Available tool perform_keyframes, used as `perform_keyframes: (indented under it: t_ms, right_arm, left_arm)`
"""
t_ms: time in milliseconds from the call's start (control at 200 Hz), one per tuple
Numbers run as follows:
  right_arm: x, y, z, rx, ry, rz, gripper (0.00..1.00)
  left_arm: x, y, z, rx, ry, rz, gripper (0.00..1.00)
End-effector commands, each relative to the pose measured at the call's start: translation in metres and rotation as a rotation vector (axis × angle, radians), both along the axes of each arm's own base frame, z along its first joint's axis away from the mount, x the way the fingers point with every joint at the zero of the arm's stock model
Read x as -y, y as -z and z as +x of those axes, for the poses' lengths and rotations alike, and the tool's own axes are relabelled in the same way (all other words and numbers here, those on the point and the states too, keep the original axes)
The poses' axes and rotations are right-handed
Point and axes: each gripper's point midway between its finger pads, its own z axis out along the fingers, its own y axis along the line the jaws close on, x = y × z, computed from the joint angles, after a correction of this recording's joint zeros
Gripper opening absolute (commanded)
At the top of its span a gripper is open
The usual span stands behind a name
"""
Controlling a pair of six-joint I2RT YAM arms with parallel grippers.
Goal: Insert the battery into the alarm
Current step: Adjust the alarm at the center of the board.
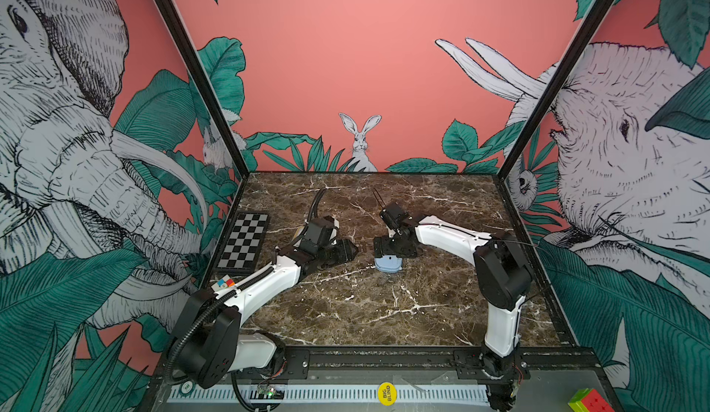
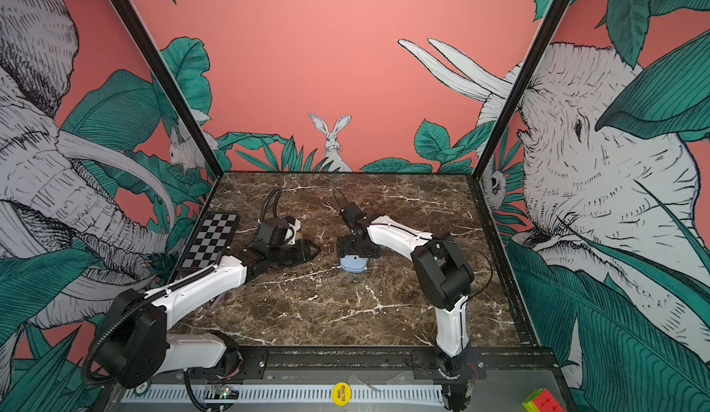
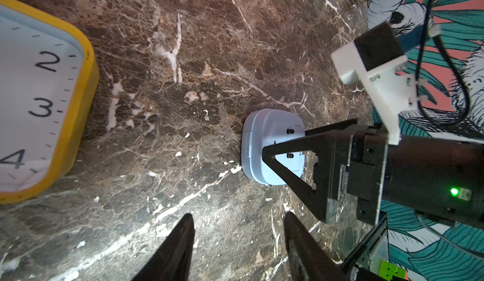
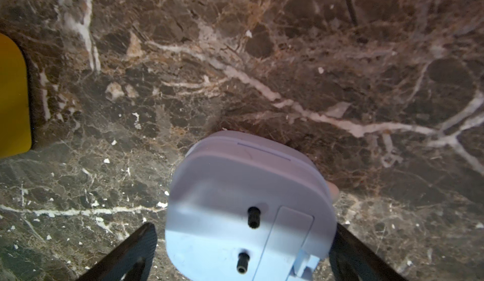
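So its battery door point(image 4: 285, 235) shows, the alarm point(image 4: 235, 182) lies face-down.
Right gripper point(image 4: 243, 228) straddles it, wide; left gripper point(image 3: 238, 215) parted, empty.

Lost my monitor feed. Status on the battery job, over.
Left claw open, empty. Right claw open, astride blue alarm, back up. No battery in view. Yellow clock lies off to the side, nothing blocking.
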Motion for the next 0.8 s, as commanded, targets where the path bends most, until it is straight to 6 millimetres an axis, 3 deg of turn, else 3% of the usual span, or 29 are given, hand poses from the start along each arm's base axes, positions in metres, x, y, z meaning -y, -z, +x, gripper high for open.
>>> perform_keyframes:
  t_ms: [0, 195, 795]
  right_arm:
    - [0.004, 0.004, 0.000, 0.005, -0.013, -0.063, 0.98]
    - [0.007, 0.003, 0.004, 0.041, -0.025, -0.128, 0.98]
    - [-0.006, 0.015, -0.004, -0.020, -0.067, -0.100, 0.97]
  left_arm:
    - [-0.002, 0.002, 0.002, -0.004, -0.012, -0.010, 0.57]
    - [-0.002, 0.003, 0.001, -0.018, -0.018, -0.007, 0.58]
    - [-0.002, 0.009, 0.000, -0.052, -0.039, -0.011, 0.58]
